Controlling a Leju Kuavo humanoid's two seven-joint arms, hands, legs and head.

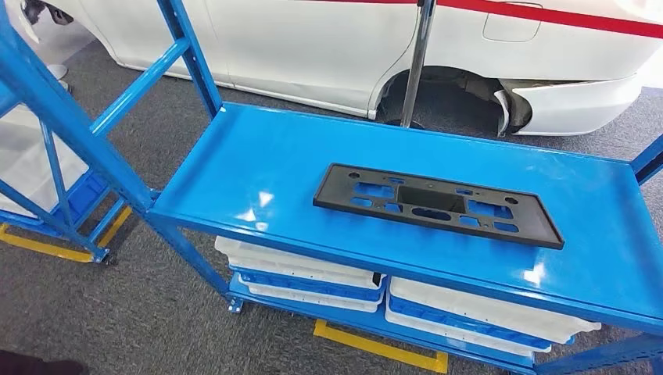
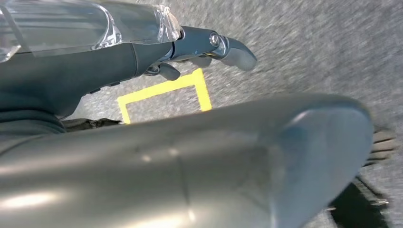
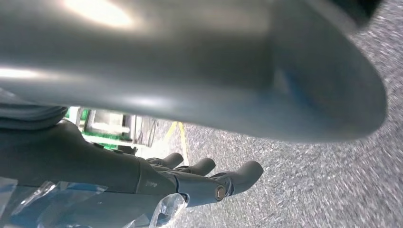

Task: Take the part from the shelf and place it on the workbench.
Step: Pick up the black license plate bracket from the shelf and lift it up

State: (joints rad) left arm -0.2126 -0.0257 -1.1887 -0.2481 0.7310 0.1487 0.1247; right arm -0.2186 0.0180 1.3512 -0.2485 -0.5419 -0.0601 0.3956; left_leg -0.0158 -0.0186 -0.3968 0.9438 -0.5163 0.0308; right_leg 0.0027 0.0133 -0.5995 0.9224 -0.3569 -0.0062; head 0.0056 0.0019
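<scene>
A flat black plastic part with several cut-outs lies on the top board of the blue shelf, slightly right of its middle and slanting down to the right. My left hand hangs over the grey floor, its fingers spread and nothing in it. In the right wrist view my right hand also hangs low over the floor, its fingers loosely extended and holding nothing. Both hands are far from the part.
White trays are stacked on the shelf's lower level. A white car and a metal pole stand behind the shelf. A second blue rack stands at the left. Yellow floor tape marks the grey carpet.
</scene>
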